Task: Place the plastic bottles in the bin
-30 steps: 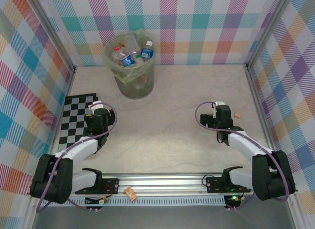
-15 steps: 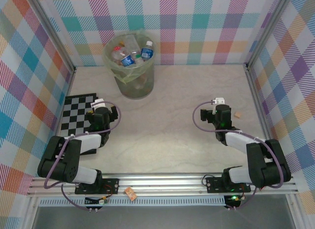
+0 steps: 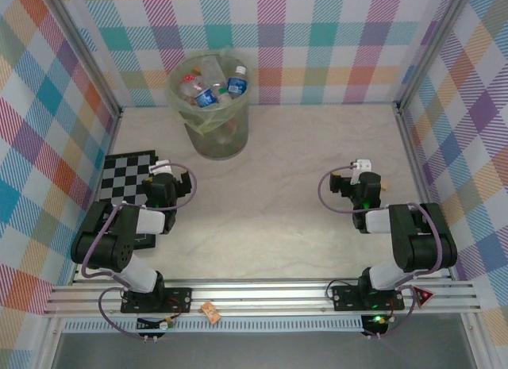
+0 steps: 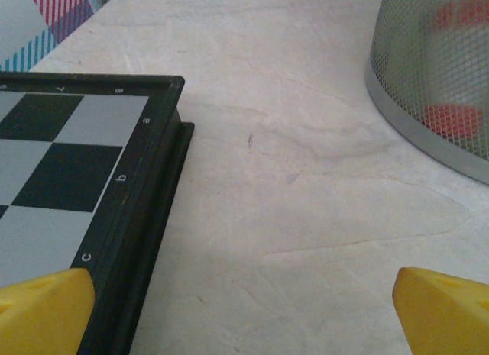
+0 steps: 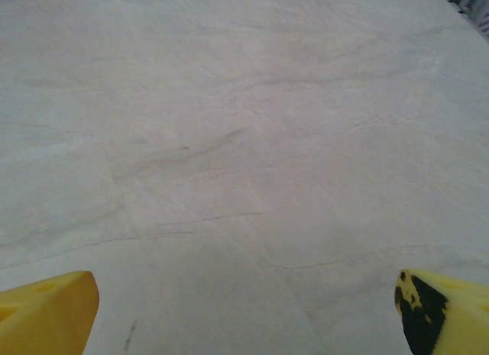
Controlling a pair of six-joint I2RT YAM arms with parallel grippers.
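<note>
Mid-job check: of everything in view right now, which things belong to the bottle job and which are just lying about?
Belongs to the job:
- the bin, at the far left of the table
- the plastic bottles, all lying inside it

Just lying about:
- the chessboard, on the left side
- a small tan scrap on the front rail
</note>
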